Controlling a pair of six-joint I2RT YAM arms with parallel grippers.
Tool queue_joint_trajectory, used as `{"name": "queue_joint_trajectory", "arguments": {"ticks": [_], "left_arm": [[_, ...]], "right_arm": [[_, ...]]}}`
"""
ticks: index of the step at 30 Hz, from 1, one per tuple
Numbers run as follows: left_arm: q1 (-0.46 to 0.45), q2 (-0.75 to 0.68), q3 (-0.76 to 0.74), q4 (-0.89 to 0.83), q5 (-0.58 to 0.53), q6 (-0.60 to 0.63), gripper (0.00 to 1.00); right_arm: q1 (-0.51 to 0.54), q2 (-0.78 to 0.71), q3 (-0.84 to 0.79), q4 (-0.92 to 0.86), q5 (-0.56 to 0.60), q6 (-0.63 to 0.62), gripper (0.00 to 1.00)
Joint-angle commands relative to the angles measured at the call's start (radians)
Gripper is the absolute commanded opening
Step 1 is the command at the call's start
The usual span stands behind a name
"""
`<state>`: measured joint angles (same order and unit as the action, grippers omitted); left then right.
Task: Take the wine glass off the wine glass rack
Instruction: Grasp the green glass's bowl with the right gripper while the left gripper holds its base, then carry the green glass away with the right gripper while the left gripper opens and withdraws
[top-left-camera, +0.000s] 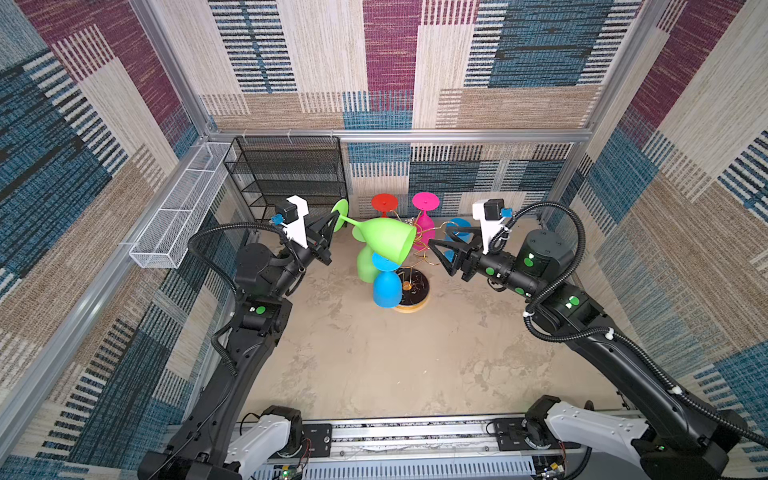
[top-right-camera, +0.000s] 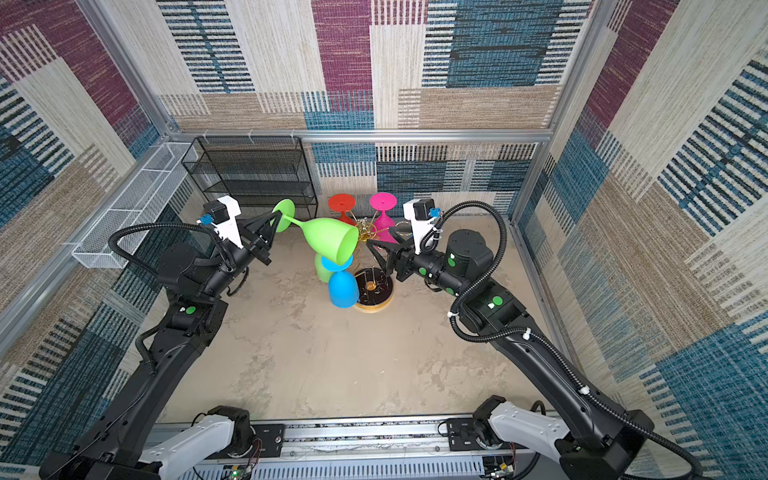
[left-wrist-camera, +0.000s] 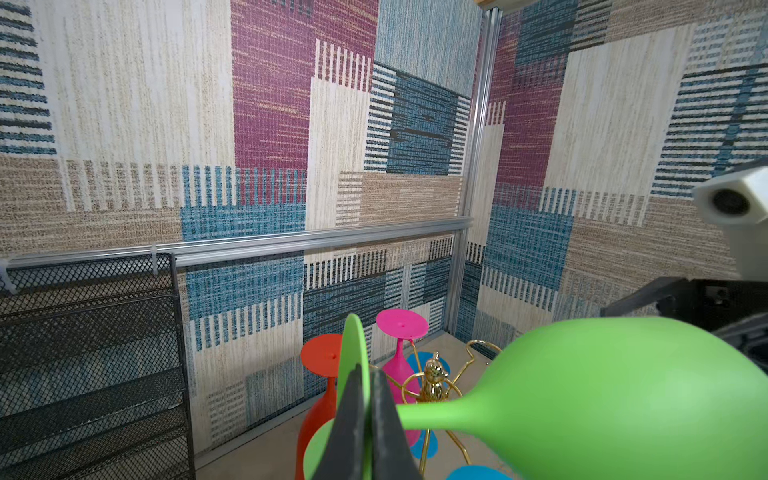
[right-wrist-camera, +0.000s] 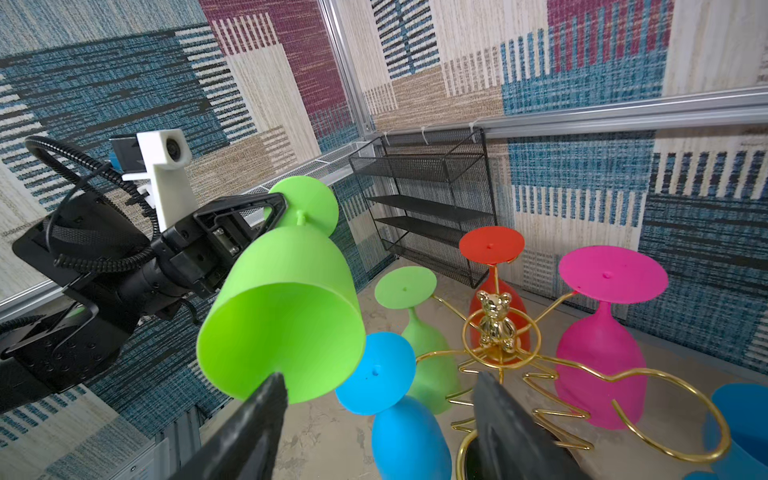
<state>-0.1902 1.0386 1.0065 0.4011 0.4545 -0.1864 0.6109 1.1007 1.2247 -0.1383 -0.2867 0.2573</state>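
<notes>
Biggest stuff first: a mottled beige tabletop (top-left-camera: 374, 365) sits under everything. A black mesh shelf unit (top-left-camera: 291, 174) stands against the back wall, and a long white mesh basket (top-left-camera: 178, 216) runs along the left wall.

In the middle of the table is the gold wire wine glass rack (top-left-camera: 417, 289) on its round black marbled base, with a tiny gold bear (right-wrist-camera: 494, 322) on top. Five plastic glasses hang upside down on it. A red glass (top-left-camera: 384, 203) and a pink glass (top-left-camera: 426, 201) are at the back. A second green glass (top-left-camera: 368, 266) and a blue glass (top-left-camera: 386, 286) are front-left. Another blue glass (top-left-camera: 457, 232) is half hidden behind my right arm.

The lime green plastic wine glass (top-left-camera: 384, 239) is off the rack, up in the air just left of its top. It's tipped nearly flat with the mouth pointing right. My left gripper (top-left-camera: 334, 218) is clamped on the edge of its foot. My right gripper (top-left-camera: 436, 241) has its jaws apart with nothing between them, just beside that glass's rim. Can't tell if a fingertip actually touches it.
</notes>
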Motion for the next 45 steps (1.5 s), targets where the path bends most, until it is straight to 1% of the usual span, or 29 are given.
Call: {"name": "queue_joint_trajectory", "arguments": {"ticks": [1, 10, 17, 21, 27, 30, 32, 33, 34, 35, 37, 42, 43, 45], "left_arm": [[0.003, -0.008, -0.012, 0.034, 0.024, -0.045, 0.0], [0.008, -0.007, -0.005, 0.026, 0.034, -0.063, 0.0], [0.014, 0.007, 0.007, 0.024, 0.06, -0.093, 0.0], [0.015, 0.015, 0.009, 0.036, 0.082, -0.109, 0.0], [0.02, 0.022, 0.006, 0.024, 0.076, -0.118, 0.0], [0.021, 0.023, 0.006, 0.024, 0.072, -0.121, 0.0], [0.023, 0.024, 0.004, 0.023, 0.068, -0.126, 0.02], [0.024, 0.025, 0.003, 0.024, 0.067, -0.128, 0.06], [0.026, 0.027, 0.002, 0.027, 0.07, -0.13, 0.14], [0.026, 0.026, -0.002, 0.034, 0.069, -0.127, 0.25], [0.028, 0.022, -0.013, 0.046, 0.062, -0.127, 0.42], [0.032, -0.002, -0.04, 0.055, -0.015, -0.097, 0.76], [0.034, -0.009, -0.049, 0.063, -0.035, -0.092, 0.8], [0.038, -0.023, -0.058, 0.062, -0.07, -0.077, 0.84]], "right_arm": [[0.0, 0.029, 0.018, 0.066, -0.055, 0.028, 0.69], [0.006, 0.106, 0.027, 0.121, -0.094, 0.066, 0.65], [0.045, 0.173, 0.065, 0.137, -0.089, 0.056, 0.6], [0.066, 0.206, 0.087, 0.15, -0.087, 0.052, 0.45], [0.084, 0.247, 0.12, 0.145, -0.095, 0.046, 0.16], [0.086, 0.251, 0.126, 0.144, -0.095, 0.048, 0.0], [0.086, 0.249, 0.127, 0.144, -0.092, 0.05, 0.0], [0.085, 0.248, 0.129, 0.142, -0.089, 0.05, 0.0], [0.086, 0.246, 0.131, 0.14, -0.085, 0.05, 0.0], [0.086, 0.243, 0.134, 0.139, -0.079, 0.05, 0.0], [0.086, 0.235, 0.14, 0.129, -0.052, 0.045, 0.0], [0.073, 0.204, 0.186, 0.054, 0.045, -0.006, 0.0], [0.06, 0.198, 0.197, 0.032, 0.062, -0.011, 0.0], [0.022, 0.185, 0.218, -0.006, 0.087, -0.016, 0.0]]}}
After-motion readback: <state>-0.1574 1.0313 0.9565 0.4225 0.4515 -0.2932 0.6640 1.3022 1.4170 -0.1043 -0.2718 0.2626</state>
